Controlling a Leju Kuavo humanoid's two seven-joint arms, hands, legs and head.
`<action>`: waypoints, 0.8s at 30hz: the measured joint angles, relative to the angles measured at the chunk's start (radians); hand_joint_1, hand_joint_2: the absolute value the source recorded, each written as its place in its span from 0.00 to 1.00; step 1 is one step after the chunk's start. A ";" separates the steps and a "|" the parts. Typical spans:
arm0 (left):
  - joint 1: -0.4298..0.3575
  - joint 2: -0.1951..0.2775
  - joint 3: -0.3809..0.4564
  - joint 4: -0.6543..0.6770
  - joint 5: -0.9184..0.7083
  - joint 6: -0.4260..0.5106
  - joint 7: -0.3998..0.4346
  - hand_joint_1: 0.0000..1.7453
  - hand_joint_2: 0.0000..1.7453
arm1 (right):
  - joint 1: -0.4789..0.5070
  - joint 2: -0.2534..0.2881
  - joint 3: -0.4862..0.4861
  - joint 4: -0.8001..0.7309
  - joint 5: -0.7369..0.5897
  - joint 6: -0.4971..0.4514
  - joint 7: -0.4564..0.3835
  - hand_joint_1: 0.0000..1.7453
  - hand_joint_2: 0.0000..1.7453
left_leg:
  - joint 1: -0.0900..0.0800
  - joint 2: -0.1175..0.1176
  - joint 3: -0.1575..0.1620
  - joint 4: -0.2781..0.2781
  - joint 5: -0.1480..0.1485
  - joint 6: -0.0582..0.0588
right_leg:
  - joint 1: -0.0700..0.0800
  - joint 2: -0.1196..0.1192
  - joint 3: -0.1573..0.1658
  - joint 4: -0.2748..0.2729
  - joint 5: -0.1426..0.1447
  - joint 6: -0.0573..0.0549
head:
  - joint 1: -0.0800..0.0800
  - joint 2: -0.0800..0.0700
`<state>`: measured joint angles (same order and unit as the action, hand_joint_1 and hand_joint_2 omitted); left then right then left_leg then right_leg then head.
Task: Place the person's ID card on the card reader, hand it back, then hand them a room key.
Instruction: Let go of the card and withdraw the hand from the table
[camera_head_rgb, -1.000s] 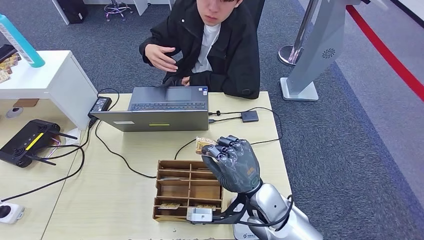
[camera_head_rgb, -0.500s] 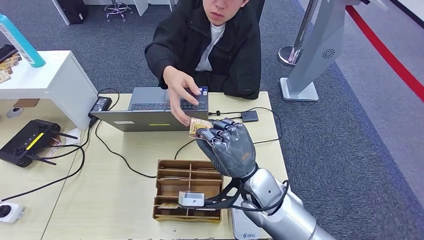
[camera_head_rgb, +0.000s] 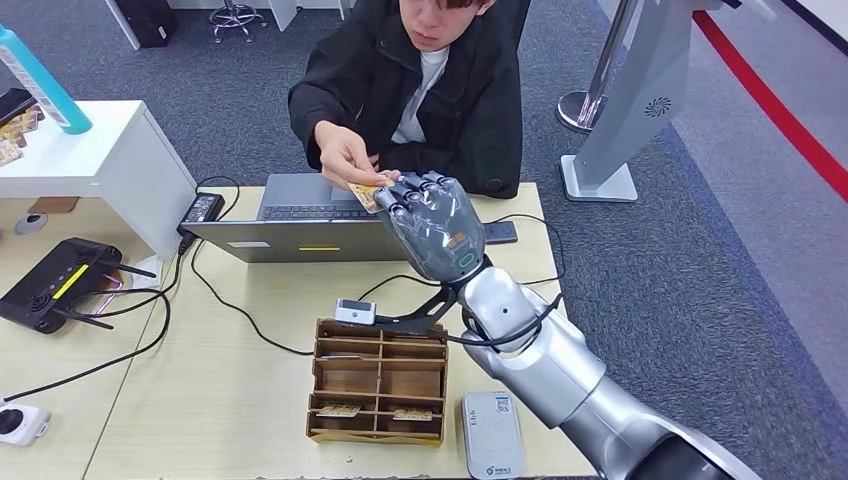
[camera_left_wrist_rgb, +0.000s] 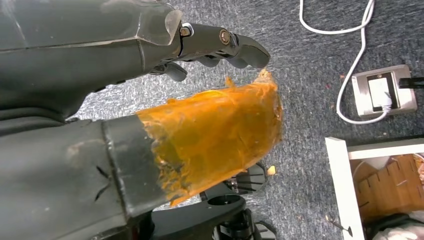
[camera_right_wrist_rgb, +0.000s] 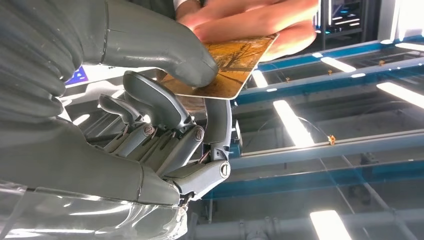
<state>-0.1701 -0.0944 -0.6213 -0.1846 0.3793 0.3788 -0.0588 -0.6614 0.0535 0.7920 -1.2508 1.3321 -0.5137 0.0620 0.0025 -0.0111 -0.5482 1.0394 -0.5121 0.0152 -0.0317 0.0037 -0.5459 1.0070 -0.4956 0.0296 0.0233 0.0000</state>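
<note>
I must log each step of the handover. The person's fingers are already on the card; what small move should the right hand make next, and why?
Probably loosen the right hand so the card slips free. The person's hand already pinches its far edge while the robot's thumb and fingers hold the near end, so pulling back would only tug it.

Grey carpet (camera_head_rgb: 700, 300), wooden table (camera_head_rgb: 240, 390)

light: bright, even, soft shadows | right wrist: ceiling strip lights (camera_right_wrist_rgb: 295, 120) glare | left wrist: near hand (camera_left_wrist_rgb: 150, 100) blurred
</note>
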 joint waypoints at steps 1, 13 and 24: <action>-0.001 0.000 0.000 -0.001 -0.001 0.000 0.001 0.00 0.00 | -0.006 0.003 -0.001 0.009 0.000 0.001 0.000 1.00 1.00 | 0.000 0.000 0.000 0.000 0.000 0.000 | 0.000 0.000 0.000 0.000 0.000 0.000 | 0.000 0.000; -0.006 0.000 0.000 -0.007 -0.003 0.003 0.006 0.00 0.00 | -0.016 0.014 -0.002 0.059 -0.036 0.001 0.001 0.00 0.00 | 0.000 0.000 -0.001 0.000 0.000 0.000 | 0.000 0.000 -0.001 0.000 0.000 0.000 | 0.000 0.000; 0.022 0.002 0.055 -0.007 0.073 0.035 -0.063 0.00 0.00 | 0.168 -0.010 -0.026 -0.047 -0.417 0.016 -0.126 0.00 0.00 | 0.000 0.000 -0.002 0.000 0.000 0.000 | 0.000 0.000 -0.003 0.000 0.000 0.000 | 0.000 0.000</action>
<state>-0.1477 -0.0924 -0.5666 -0.1912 0.4527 0.4135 -0.1218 -0.4930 0.0434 0.7661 -1.2978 0.9155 -0.4979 -0.0644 0.0027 -0.0110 -0.5506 1.0392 -0.5125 0.0149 -0.0317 0.0040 -0.5491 1.0066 -0.4959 0.0296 0.0233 0.0000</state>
